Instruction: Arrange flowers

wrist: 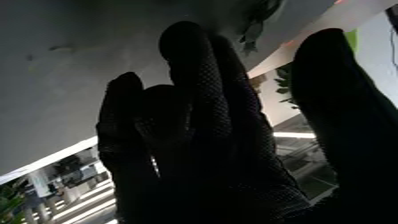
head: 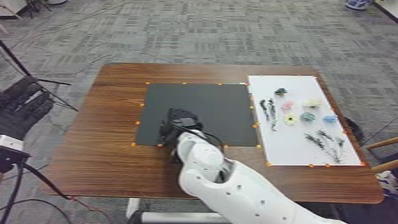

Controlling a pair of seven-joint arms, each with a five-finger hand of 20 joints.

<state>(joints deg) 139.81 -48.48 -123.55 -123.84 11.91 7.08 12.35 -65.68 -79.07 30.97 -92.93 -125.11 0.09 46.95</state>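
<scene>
In the head view my right hand [head: 182,122] is over the left part of the black mat [head: 213,105], with relaxed fingers. The right wrist view shows this hand [wrist: 204,135] with fingers extended and thumb apart; a dark leafy piece [wrist: 253,35] appears beyond the fingertips. My left hand [head: 22,102] hangs open off the table's left side. On the white sheet [head: 289,145] lie a pink flower [head: 287,105], a cream flower [head: 312,103], a yellow flower [head: 290,119], a teal flower [head: 307,117], a blue flower [head: 330,119] and a dark flower [head: 281,92].
Dark leafy stems [head: 268,111] lie along the sheet's left side, and thin dark sprigs [head: 327,142] spread across its near part. Small orange markers line the mat and sheet. Brown wood [head: 98,130] surrounds them, and a black stand [head: 44,80] is beyond the left edge.
</scene>
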